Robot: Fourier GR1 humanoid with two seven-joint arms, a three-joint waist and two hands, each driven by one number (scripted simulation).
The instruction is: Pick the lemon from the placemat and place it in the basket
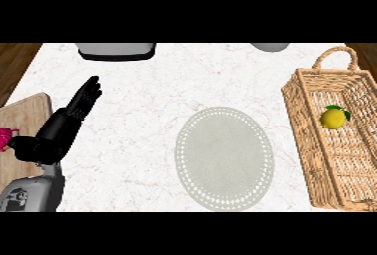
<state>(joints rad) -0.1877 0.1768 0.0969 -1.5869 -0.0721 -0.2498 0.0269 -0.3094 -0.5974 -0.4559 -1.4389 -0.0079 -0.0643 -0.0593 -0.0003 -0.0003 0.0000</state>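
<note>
The yellow lemon [333, 118] with a green leaf lies inside the wicker basket [310, 144] at the right side of the counter. The round grey placemat [223, 158] in the middle of the counter has nothing on it. My left hand [65, 124] rests at the left, fingers straight and pointing away, holding nothing. No right hand shows anywhere in the head view.
A wooden cutting board [26, 119] lies at the left edge with a pink-red item [5, 137] on it. A grey and black appliance [117, 51] stands at the back. A grey rounded object [270, 47] peeks in at the back right.
</note>
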